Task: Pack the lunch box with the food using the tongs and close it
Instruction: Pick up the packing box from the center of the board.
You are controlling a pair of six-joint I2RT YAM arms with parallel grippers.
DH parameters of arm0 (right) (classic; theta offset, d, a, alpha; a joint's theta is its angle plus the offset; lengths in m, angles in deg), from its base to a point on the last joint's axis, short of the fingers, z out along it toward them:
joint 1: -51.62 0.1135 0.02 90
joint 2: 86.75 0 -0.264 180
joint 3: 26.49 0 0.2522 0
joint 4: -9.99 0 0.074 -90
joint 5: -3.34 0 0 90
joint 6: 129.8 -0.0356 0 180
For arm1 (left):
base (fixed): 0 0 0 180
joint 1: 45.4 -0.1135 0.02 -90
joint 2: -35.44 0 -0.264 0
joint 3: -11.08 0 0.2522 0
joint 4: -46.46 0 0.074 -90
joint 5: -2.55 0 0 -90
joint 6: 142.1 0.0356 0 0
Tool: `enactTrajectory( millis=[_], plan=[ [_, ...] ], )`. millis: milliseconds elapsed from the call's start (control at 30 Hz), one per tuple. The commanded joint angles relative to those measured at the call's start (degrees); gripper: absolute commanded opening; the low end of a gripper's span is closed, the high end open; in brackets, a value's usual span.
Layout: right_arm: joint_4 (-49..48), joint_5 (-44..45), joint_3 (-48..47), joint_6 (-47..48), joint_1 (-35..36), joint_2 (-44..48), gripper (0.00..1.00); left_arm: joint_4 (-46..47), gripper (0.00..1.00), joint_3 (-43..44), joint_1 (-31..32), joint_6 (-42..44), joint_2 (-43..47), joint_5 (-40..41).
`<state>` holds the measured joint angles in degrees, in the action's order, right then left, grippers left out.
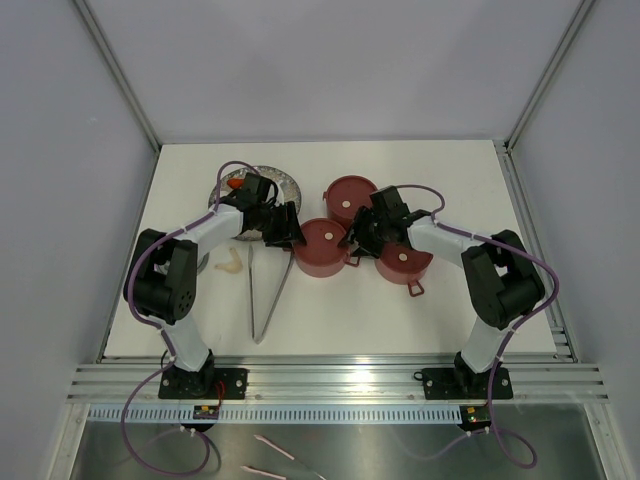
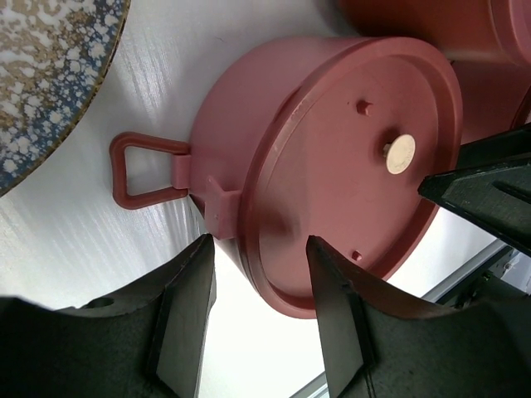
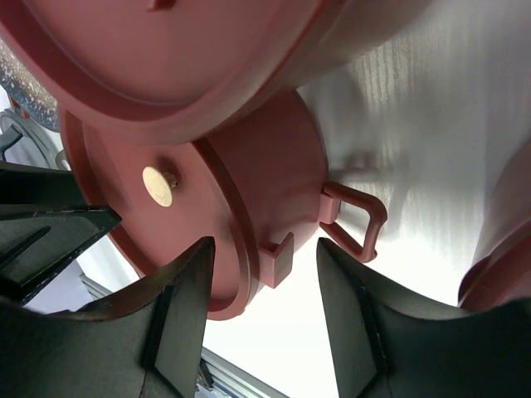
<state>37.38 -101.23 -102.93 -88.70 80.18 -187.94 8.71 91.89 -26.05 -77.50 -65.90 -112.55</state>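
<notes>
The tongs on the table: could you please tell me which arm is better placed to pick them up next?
Left, probably. The tongs lie on the left arm's side, close to the left gripper; the right gripper sits across the middle tier, which would block a straight reach.

white-and-black arms point(image 1: 210, 228), purple cables point(image 1: 236, 164), black claws point(image 2: 259, 249)

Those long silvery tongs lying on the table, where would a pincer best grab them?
Likely from straight above, across both legs near the middle. The tongs lie flat on the table, joined end toward the near edge, tips spread toward the far side. Lying flat, the thin legs offer little to catch from the side, and pinching across the V would also let it squeeze them shut.
</notes>
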Motion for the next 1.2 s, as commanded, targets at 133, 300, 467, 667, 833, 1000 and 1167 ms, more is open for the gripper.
enactTrajectory(
  millis=[133, 300, 467, 667, 833, 1000, 1167],
  plan=[
    [-5.3, 0.0, 1.3, -2.8, 1.5, -0.2, 0.54, 3.1, 0.52, 0.0, 0.4, 0.8, 2.0, -1.2],
    [-6.3, 1.8, 2.0, -3.2, 1.7, 0.1, 0.49, 3.2, 0.52, -0.2, 0.4, 0.6, 2.0, -1.7],
    [-7.9, 2.6, 2.6, -3.4, 1.6, -0.5, 0.33, 2.6, 0.52, -0.2, 0.5, 0.8, 2.5, -2.0],
    [-4.4, 5.0, 1.8, 2.4, 1.0, 0.4, 0.0, -0.4, 0.61, 0.3, 0.4, 2.8, 5.0, -0.6],
    [-0.7, -0.2, -0.3, 8.4, -2.9, -0.9, 0.0, -2.3, 0.67, 0.4, 0.5, 4.1, 5.3, -0.6],
    [2.4, -5.7, -1.0, 11.9, -6.9, -2.2, 0.0, -2.4, 0.67, -0.3, 0.6, 4.2, 5.5, -0.6],
    [5.3, -10.7, -3.1, 16.6, -7.9, -5.3, 0.0, 0.5, 0.63, -0.4, 0.6, 3.2, 3.4, -4.0]
  ],
)
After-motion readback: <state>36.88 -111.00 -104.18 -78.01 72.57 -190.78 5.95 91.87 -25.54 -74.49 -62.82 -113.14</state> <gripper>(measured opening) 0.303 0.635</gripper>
